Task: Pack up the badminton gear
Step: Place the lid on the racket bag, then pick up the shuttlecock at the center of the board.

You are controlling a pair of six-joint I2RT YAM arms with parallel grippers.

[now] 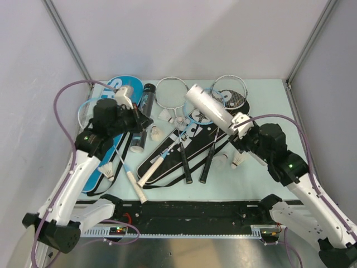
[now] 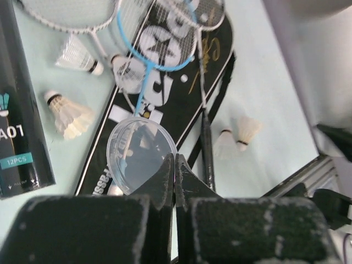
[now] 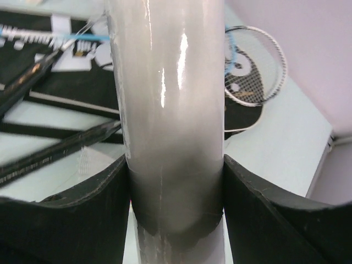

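1. Left claw [image 2: 174,175]: closed, pinching the rim of a clear lid [image 2: 137,154] above the black bag [image 2: 217,52].
2. Right claw [image 3: 175,187]: grips the white tube [image 3: 165,82], held aslant over the rackets [image 1: 185,156].
3. Black tube [image 2: 22,110], lying on the bench [image 2: 264,82]: reads "A01" and "12PCS".
4. Bag lettering: crossed by racket frames, unreadable.
5. Shuttlecocks [image 2: 69,113]: loose on the bench around the bag.
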